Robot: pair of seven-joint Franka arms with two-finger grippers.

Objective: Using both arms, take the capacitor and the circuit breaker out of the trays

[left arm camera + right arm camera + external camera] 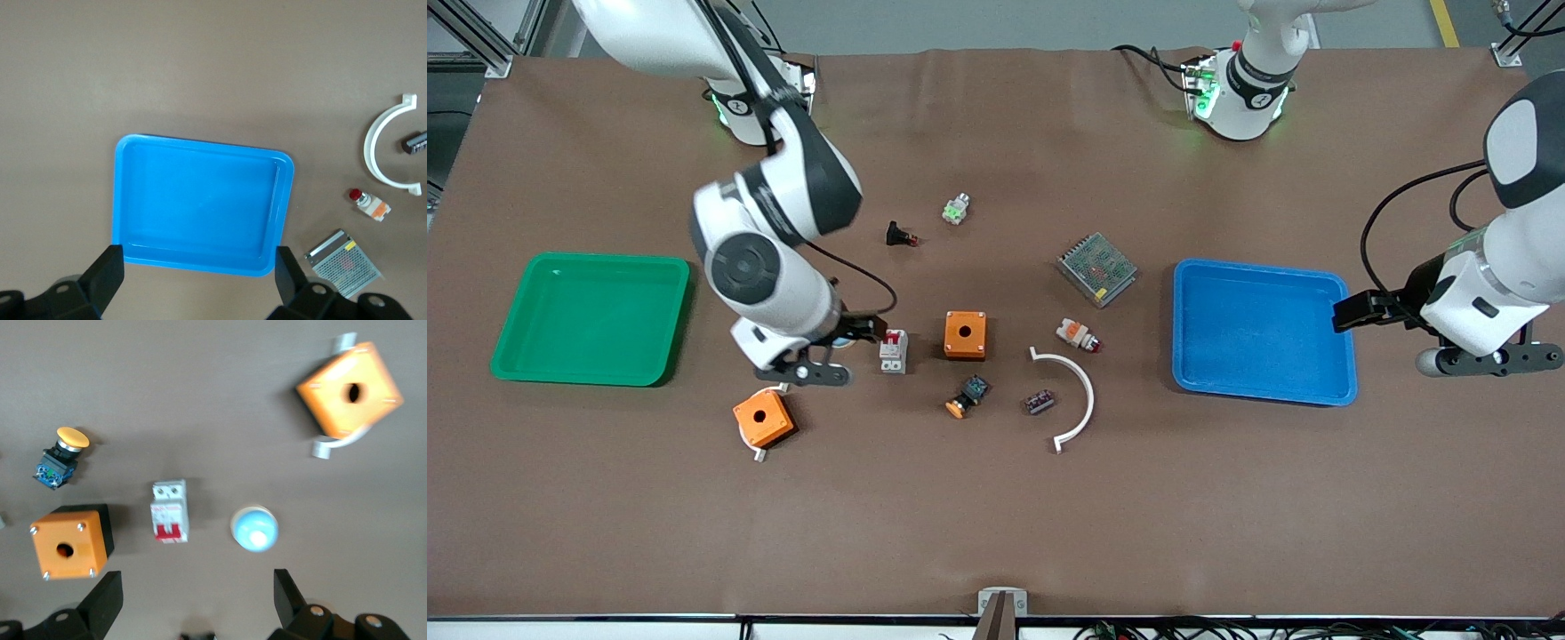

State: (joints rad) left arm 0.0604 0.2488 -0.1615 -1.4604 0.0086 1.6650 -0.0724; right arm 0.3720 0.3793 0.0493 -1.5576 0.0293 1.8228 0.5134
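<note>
The breaker (893, 350), a white block with red levers, lies beside the middle orange box (965, 334); it also shows in the right wrist view (169, 510). The capacitor (1039, 401), a tiny dark cylinder, lies inside the white curved piece (1080, 400); it shows at the edge of the left wrist view (415, 142). My right gripper (818, 372) (197, 600) is open and empty over the table beside the breaker. My left gripper (1489, 358) (198, 280) is open and empty over the table beside the blue tray (1263, 331).
A green tray (591, 316) lies at the right arm's end. A second orange box (763, 418), a push-button (967, 396), a red-tipped white-and-orange part (1079, 335), a metal mesh box (1097, 268) and a small blue-white dome (254, 528) lie about.
</note>
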